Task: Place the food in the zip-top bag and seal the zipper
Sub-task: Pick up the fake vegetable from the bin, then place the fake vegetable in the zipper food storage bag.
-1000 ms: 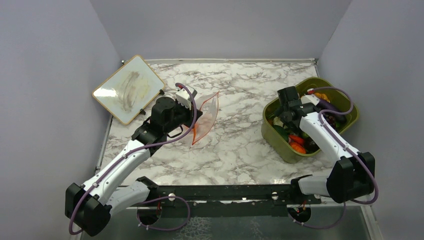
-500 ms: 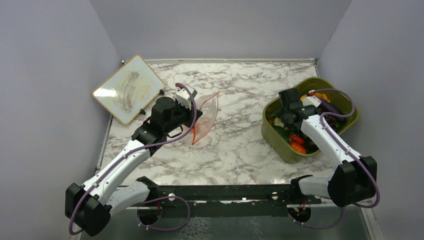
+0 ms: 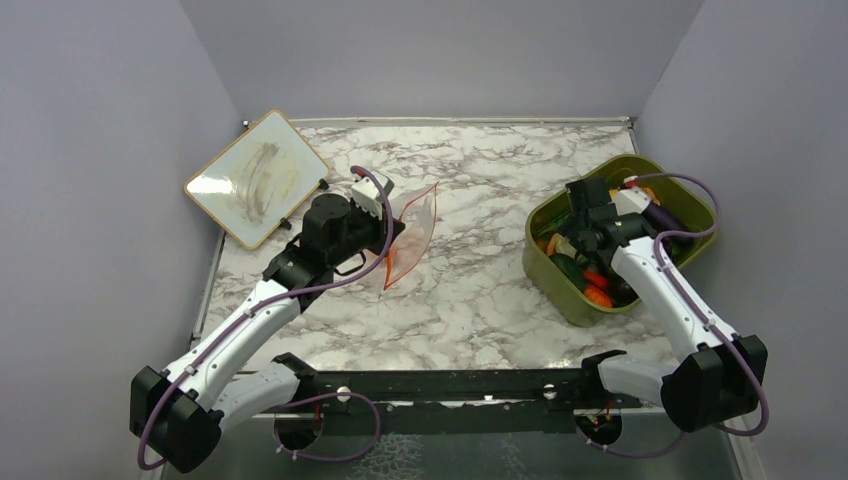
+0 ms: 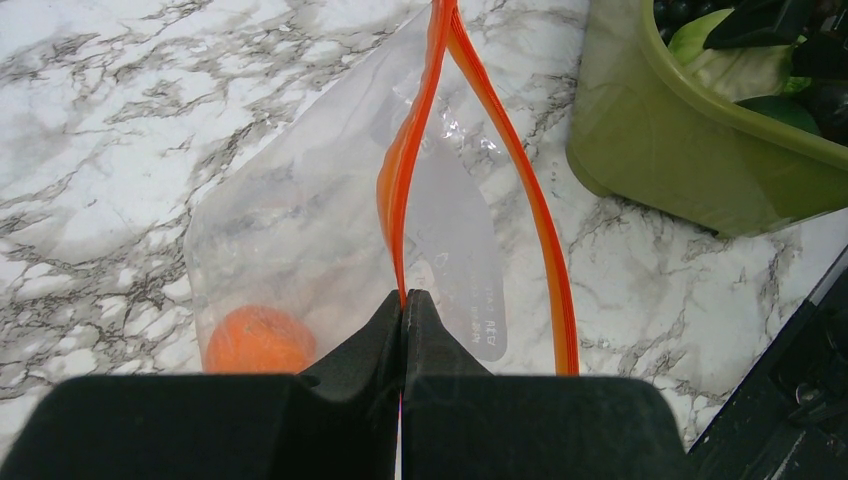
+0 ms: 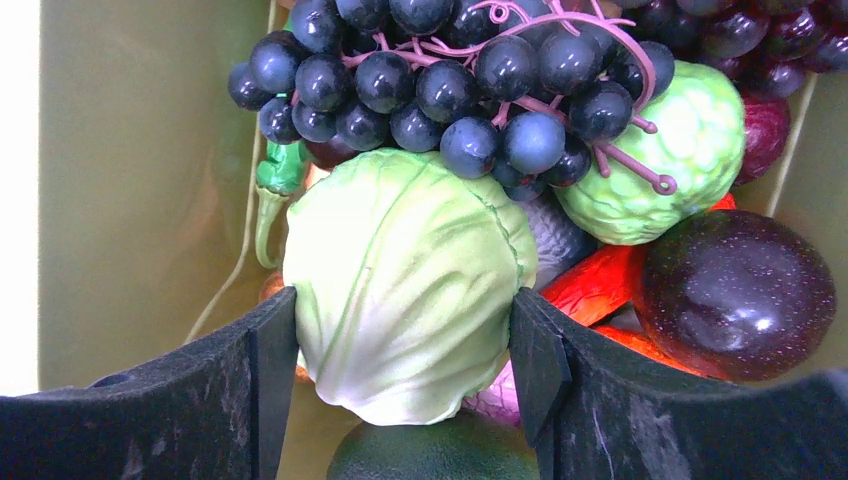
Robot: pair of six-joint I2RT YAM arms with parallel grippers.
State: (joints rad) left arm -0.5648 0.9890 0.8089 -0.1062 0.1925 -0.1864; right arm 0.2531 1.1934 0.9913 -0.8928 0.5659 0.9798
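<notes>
The left hand [image 4: 403,300] is pressed together on one lip of the zipper [image 4: 398,180]. In this way the bag [image 4: 290,210] is held up with its mouth open over the left part of the tabletop [image 3: 480,180]. An orange piece [image 4: 258,340] is seen inside it. The right hand [image 5: 404,340] is down in the bin [image 5: 140,180] at the right, well apart from the bag. Its fingers [image 5: 270,370] are laid against both sides of the cabbage [image 5: 400,250].

Several failures can be expected. The cabbage is round and smooth, so it may be squeezed out of the fingers when it is raised. The grapes [image 5: 450,70] rest on its edge, so they may be dragged up with it and dropped on the tabletop. The cabbage looks wide for the narrow mouth, which is held at one lip only. The free lip may be pushed inward, or the thin strip may be pulled out of the pinch.

How firm the hold on the cabbage is cannot be told. Its underside and the food beneath it are hidden. In the top view the right hand's fingertips are hidden beneath its own body. The bottom of the bag is cut off by the left hand, so it cannot be told whether the tabletop is touched.
</notes>
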